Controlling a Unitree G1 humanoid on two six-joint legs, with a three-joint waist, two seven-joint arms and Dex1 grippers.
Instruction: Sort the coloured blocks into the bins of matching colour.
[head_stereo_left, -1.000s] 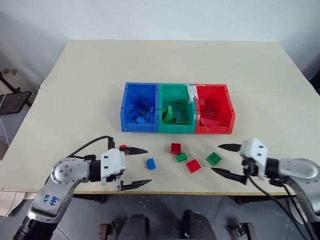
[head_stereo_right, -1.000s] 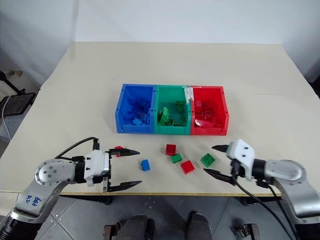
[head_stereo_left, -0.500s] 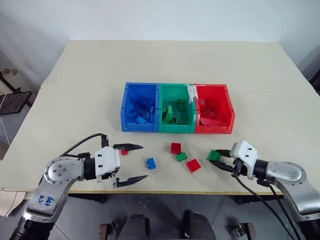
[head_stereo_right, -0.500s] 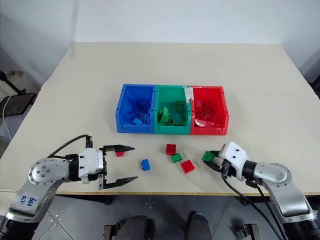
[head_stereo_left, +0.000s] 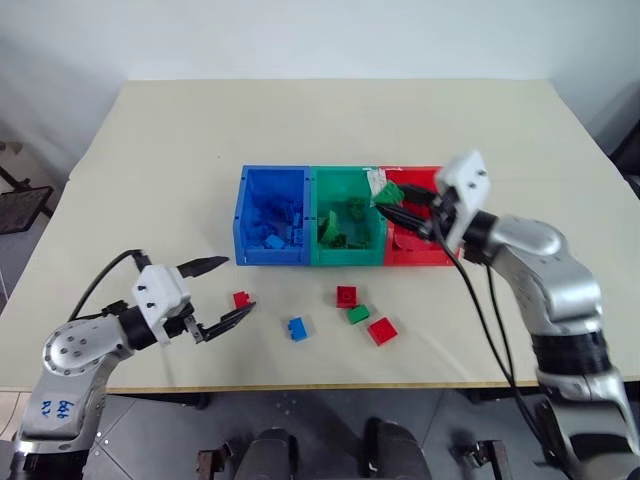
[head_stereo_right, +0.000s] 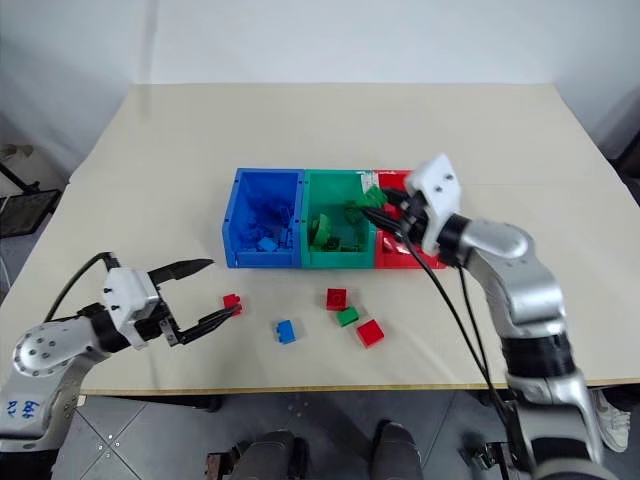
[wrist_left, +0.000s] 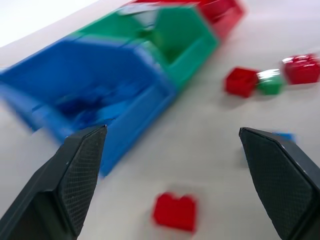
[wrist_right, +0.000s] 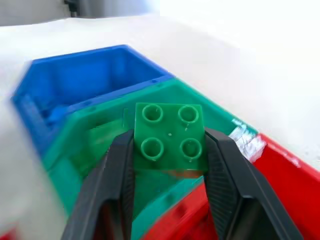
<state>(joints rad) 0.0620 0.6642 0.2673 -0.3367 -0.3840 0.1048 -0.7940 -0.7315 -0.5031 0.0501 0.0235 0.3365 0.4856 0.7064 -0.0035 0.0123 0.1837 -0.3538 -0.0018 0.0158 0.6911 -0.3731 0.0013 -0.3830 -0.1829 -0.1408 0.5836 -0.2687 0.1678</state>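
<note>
Over the green bin (head_stereo_left: 348, 222), centre of frame, your right gripper (head_stereo_left: 392, 205) is clamped on a green block (wrist_right: 170, 136), poised above the bin's right rim; drop looks next. Blue bin (head_stereo_left: 272, 215), green bin and red bin (head_stereo_left: 440, 250) already hold many matching blocks, so most sorting looks done. Left on the table (head_stereo_left: 150, 150), below the bins: two red blocks (head_stereo_left: 347, 295) (head_stereo_left: 382, 331), a small green block (head_stereo_left: 358, 314), a blue block (head_stereo_left: 297, 328), and a small red block (head_stereo_left: 241, 299) lower left. Your left gripper (head_stereo_left: 216, 293) hangs empty, fingers spread wide, just beside that small red block.
</note>
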